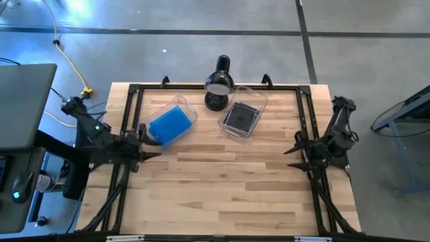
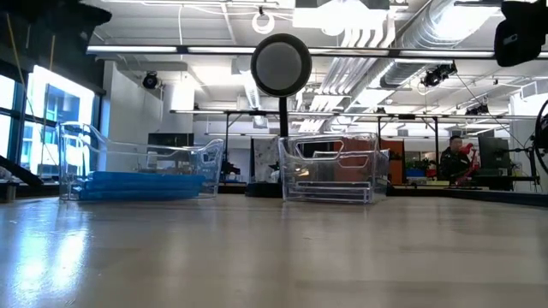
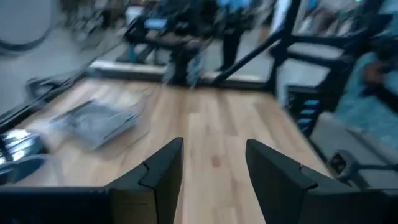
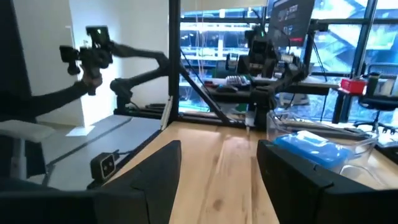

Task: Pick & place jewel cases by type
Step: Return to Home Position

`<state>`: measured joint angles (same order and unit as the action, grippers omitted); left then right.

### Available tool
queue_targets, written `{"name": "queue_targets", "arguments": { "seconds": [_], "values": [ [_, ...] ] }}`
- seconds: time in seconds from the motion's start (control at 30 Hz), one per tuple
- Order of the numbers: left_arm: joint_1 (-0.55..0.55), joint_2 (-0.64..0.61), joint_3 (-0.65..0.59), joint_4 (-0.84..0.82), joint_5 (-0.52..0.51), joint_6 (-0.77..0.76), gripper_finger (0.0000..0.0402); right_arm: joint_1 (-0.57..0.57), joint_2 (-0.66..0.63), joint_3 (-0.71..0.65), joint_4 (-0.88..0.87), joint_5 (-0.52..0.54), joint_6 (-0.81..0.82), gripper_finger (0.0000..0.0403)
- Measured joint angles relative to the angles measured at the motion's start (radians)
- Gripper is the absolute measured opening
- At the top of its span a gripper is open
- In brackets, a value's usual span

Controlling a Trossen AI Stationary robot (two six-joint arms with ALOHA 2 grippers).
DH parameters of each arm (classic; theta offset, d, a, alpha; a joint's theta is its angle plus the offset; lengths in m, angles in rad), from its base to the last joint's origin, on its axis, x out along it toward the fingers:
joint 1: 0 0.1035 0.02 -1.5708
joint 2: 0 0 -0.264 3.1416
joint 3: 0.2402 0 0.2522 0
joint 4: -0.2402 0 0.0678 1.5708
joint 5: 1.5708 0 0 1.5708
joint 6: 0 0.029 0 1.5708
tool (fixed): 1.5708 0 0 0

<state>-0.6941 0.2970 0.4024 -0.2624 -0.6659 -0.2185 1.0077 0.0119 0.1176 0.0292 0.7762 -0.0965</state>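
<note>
Left gripper [image 3: 214, 144], spread, sits just beside the blue cases [image 1: 169, 124]. Right gripper [image 4: 220, 147], spread too, is farther from the dark cases [image 1: 240, 117].

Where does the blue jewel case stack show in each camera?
High view: blue jewel cases in the left clear bin, left of the black lamp.
Low view: at left, in that bin, left of the lamp.
Left wrist view: not in it, past the open left gripper.
Right wrist view: right side, past the open right gripper.
Landmark: the lamp, high, low and left wrist views only.
</note>
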Motion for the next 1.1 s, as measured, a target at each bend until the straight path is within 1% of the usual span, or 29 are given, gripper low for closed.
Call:
{"name": "queue_targets", "arguments": {
  "seconds": [0.03, 0.1, 0.2, 0.27, 0.33, 0.5, 0.57, 0.63, 0.77, 0.83, 0.9, 1.0, 1.1],
  "values": [
    [0.000, -0.046, -0.049, 0.042, 0.015, 0.032, 0.0172, -0.001, 0.003, -0.008, 0.016, -0.001, -0.012, 0.0209],
    [0.000, -0.131, -0.138, 0.092, 0.010, 0.091, 0.0172, -0.008, 0.002, -0.033, 0.040, 0.009, -0.026, 0.0209],
    [0.000, -0.241, -0.232, 0.113, -0.043, 0.134, 0.0172, -0.021, -0.006, -0.053, 0.052, 0.045, -0.043, 0.0209],
    [0.000, -0.298, -0.268, 0.116, -0.074, 0.136, 0.0172, -0.026, -0.009, -0.049, 0.053, 0.084, -0.045, 0.0209],
    [0.001, -0.288, -0.279, 0.138, -0.115, 0.151, 0.0172, -0.027, -0.008, -0.043, 0.051, 0.107, -0.067, 0.0209],
    [0.024, -0.283, -0.281, 0.156, -0.154, 0.189, 0.0172, -0.027, -0.006, -0.042, 0.050, 0.133, -0.086, 0.0209],
    [0.048, -0.286, -0.281, 0.150, -0.130, 0.189, 0.0172, -0.027, -0.006, -0.042, 0.048, 0.138, -0.086, 0.0209],
    [0.072, -0.283, -0.286, 0.150, -0.071, 0.189, 0.0172, -0.027, -0.006, -0.042, 0.047, 0.138, -0.089, 0.0209],
    [0.120, -0.281, -0.327, 0.166, 0.040, 0.186, 0.0172, -0.027, -0.006, -0.042, 0.043, 0.175, -0.202, 0.0209],
    [0.143, -0.272, -0.336, 0.191, 0.065, 0.189, 0.0172, -0.027, -0.006, -0.042, 0.043, 0.217, -0.222, 0.0209],
    [0.164, -0.249, -0.339, 0.210, 0.098, 0.212, 0.0172, -0.027, -0.006, -0.042, 0.043, 0.242, -0.207, 0.0209],
    [0.185, -0.247, -0.340, 0.211, 0.141, 0.266, 0.0172, -0.027, -0.006, -0.042, 0.043, 0.247, -0.195, 0.0209],
    [0.193, -0.238, -0.340, 0.210, 0.136, 0.264, 0.0172, -0.033, -0.007, -0.042, 0.050, 0.245, -0.196, 0.0209]
  ]
}}
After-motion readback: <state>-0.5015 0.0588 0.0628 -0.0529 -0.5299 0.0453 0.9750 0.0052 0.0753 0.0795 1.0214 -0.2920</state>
